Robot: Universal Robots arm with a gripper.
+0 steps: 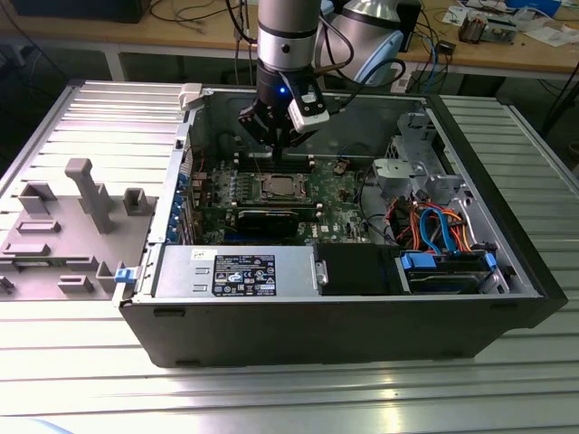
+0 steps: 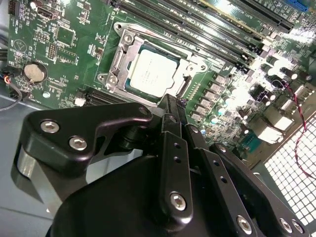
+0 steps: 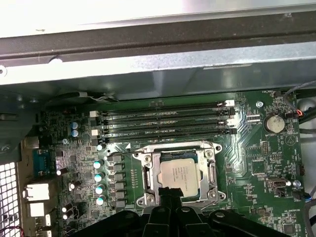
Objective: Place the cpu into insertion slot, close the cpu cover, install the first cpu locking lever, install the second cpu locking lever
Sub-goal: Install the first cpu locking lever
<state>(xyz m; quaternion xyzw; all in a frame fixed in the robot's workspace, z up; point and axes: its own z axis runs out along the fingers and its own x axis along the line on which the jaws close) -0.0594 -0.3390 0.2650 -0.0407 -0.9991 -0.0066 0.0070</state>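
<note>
Cpu (image 1: 276, 187) is in, cover (image 3: 152, 170) down. End effector (image 1: 276, 155), pinched narrow, hangs at cpu's 12 o'clock in the exterior view; lever step, I think.

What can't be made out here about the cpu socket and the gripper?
- Near edge of the cpu cover and a corner of the cpu: hidden behind the gripper in both wrist views.
- Locking levers: too small in the exterior view, and hard to separate from the cover's frame in the wrist views.
- Contact between gripper and cover: its height above it cannot be judged from the wrist views.
</note>
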